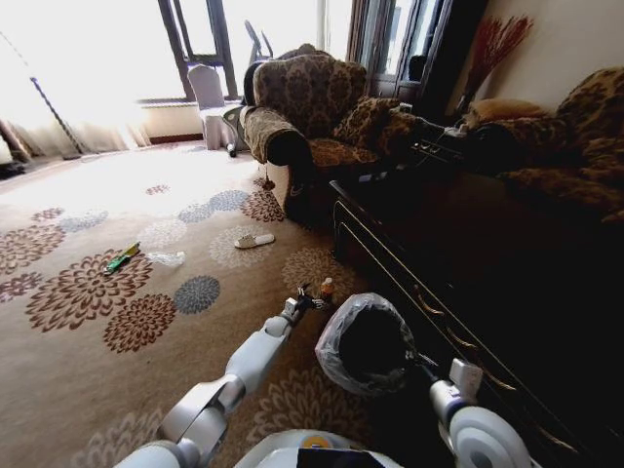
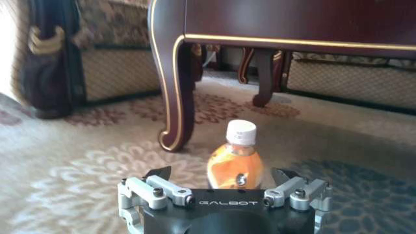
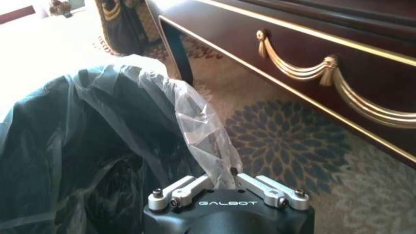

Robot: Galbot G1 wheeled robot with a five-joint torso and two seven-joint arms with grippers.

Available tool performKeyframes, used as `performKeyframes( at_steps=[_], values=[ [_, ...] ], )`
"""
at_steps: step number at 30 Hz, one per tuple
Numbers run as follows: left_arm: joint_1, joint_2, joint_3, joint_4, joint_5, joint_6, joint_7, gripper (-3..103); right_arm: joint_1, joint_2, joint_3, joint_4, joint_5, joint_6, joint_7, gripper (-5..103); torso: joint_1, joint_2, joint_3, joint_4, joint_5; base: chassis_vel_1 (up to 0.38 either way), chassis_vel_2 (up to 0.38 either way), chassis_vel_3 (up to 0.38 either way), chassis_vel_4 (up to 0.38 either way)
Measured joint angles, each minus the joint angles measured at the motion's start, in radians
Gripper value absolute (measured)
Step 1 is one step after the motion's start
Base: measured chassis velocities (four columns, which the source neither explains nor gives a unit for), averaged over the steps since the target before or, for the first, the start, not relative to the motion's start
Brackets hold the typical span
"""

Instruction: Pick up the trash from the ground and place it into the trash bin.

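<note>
Right gripper sits nearest, at the trash bin, fingers pressed together pinching the clear liner at the bin's rim. Bin is black, stands upright on the carpet just beside the dark wood table.
Left arm reaches forward along the bin's left side. Left gripper is low over the carpet, fingers spread open just short of a small orange bottle with a white cap. Bottle stands upright near the table's curved leg, just past the bin.
More trash well apart on the carpet, far left: green wrapper and clear plastic film next to it.
White slipper lies closer to the armchair.
</note>
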State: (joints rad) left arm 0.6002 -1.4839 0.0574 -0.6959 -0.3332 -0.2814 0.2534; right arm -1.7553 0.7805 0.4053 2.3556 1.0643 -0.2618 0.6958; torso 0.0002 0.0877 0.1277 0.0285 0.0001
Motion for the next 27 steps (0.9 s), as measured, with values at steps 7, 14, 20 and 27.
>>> performKeyframes(
  at_steps=[7,14,20,27],
  values=[
    [-0.001,-0.054,0.002,0.018,-0.024,0.035,0.027,100,-0.054,0.009,0.034,0.02,-0.021,0.002,-0.007,0,0.0,0.0,-0.001,-0.0005,-0.0002,-0.022,0.012,0.018,-0.013],
    [0.0,-0.089,-0.032,0.013,0.062,0.013,-0.04,100,-0.079,0.016,0.061,0.028,-0.03,0.014,-0.025,0,0.0,0.0,0.0,-0.0003,-0.0001,0.0,0.0,0.0,0.0],
    [0.027,-0.065,-0.029,-0.028,0.11,-0.022,-0.066,100,-0.066,0.018,0.047,0.016,-0.045,0.027,-0.044,0,0.0,0.0,0.0,-0.0001,0.0,0.0,0.0,0.0,0.0],
    [0.019,-0.066,-0.029,-0.007,0.12,-0.031,-0.07,100,-0.049,0.016,0.038,0.013,-0.026,0.019,-0.044,0,0.0,0.0,0.0,-0.0001,-0.0001,0.0,0.0,0.0,0.0]
  ],
)
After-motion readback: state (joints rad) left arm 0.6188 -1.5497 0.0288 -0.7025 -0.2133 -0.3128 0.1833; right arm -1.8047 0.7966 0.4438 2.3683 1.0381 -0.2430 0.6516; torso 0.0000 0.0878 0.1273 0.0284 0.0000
